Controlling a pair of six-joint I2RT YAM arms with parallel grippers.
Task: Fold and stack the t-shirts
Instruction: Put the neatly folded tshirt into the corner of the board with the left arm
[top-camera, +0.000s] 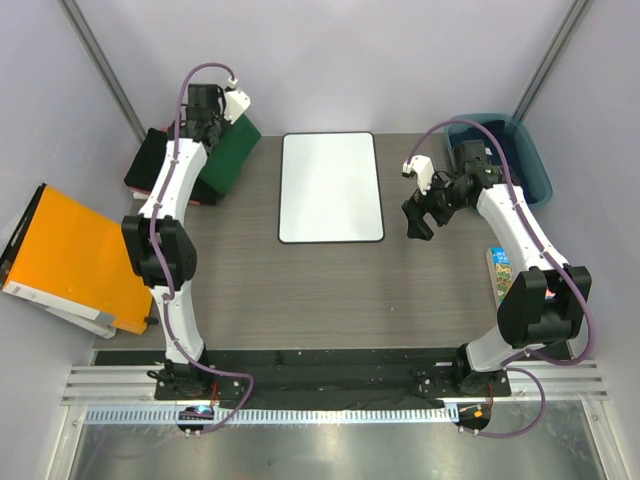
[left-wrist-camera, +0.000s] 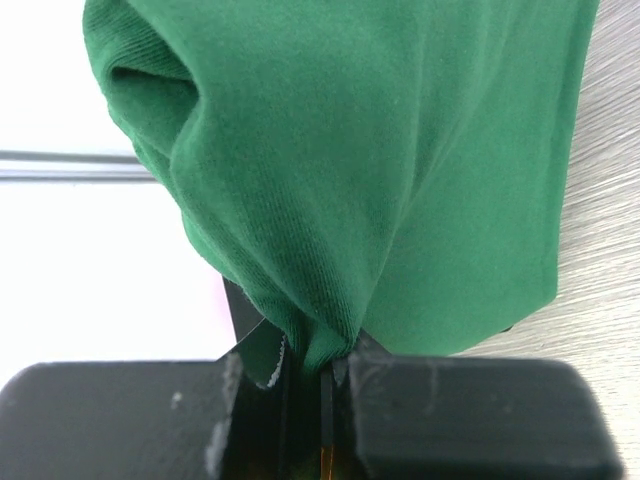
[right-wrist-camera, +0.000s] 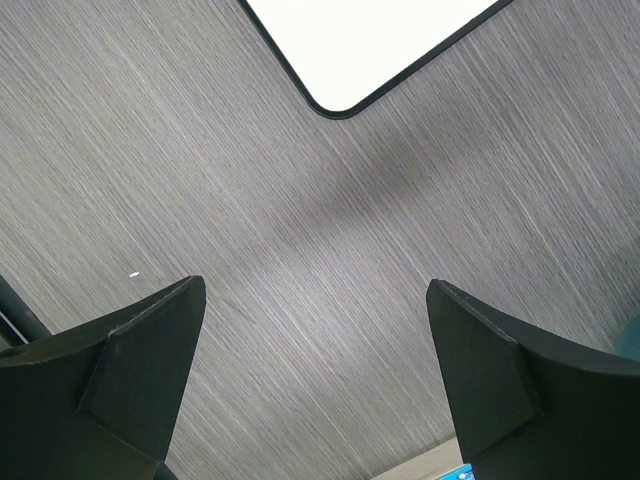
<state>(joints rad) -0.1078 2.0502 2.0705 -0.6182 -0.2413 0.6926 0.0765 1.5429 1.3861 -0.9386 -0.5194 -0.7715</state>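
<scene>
A folded dark green t-shirt (top-camera: 232, 152) hangs from my left gripper (top-camera: 207, 118) at the table's far left corner. In the left wrist view the green t-shirt (left-wrist-camera: 400, 170) fills the frame and a bunched edge of it is pinched in my left gripper (left-wrist-camera: 318, 372), which is shut. Under it lies a black folded t-shirt (top-camera: 148, 165) with red showing at its near edge. My right gripper (top-camera: 418, 222) hovers open over bare table, right of the white board (top-camera: 330, 187). My right gripper (right-wrist-camera: 315, 330) holds nothing between its wide fingers.
An orange folder (top-camera: 72, 258) leans off the table's left side. A blue bin (top-camera: 505, 152) stands at the far right corner behind the right arm. A small coloured card (top-camera: 499, 268) lies near the right edge. The white board's corner (right-wrist-camera: 360, 50) shows ahead of the right fingers.
</scene>
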